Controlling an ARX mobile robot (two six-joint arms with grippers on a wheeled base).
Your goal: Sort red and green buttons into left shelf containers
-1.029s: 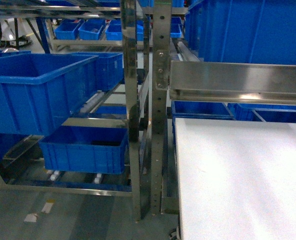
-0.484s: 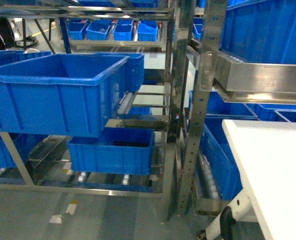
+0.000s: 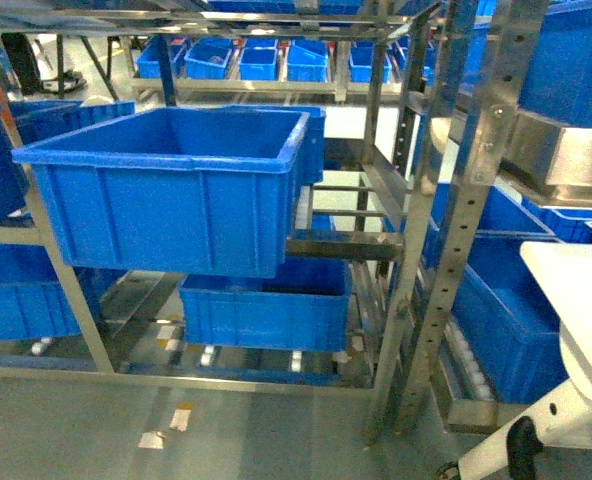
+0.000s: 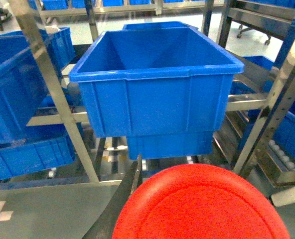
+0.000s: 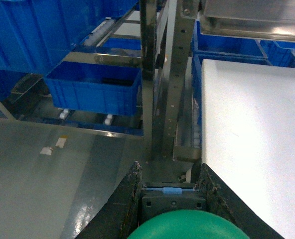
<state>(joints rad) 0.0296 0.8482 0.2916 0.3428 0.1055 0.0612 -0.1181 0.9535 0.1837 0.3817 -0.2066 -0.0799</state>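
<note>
Steel shelving rack [image 3: 416, 300] fills your head view, uprights at 3 o'clock, floor [image 3: 226, 440] below. On it: big deep blue tub [image 3: 176, 190] at 10 o'clock, open top, looks empty from the left wrist view [image 4: 157, 84]; a second, lower tub [image 3: 266, 305] sits under and behind it at about 6 o'clock of the first. Rows of small blue bins [image 3: 256, 60] far back at 12, not your targets. White bench [image 3: 576, 300] edge at 4 o'clock, also seen in the right wrist view [image 5: 252, 124].

Neither hand shows in the head view. Left hand [image 4: 137, 209]: only one dark finger visible beside the red button [image 4: 202, 204], which fills the 6 o'clock of that view; I judge it clenched on the button. Right hand [image 5: 170, 191]: both fingers clamp the block base of the green button [image 5: 187, 226], cap at 6 o'clock.

Orientation: both caps face the wrist cameras, so each button's long axis runs cap-to-base along the fingers, base pointing out toward the rack.

Risks, as I judge them: you're well short of the big tub, so letting go now drops the red button on the floor. Right hand sits near the rack upright; swinging left could clip it. Caps block only the bottom of both wrist views, so the rim is clear to see in the left one.
</note>
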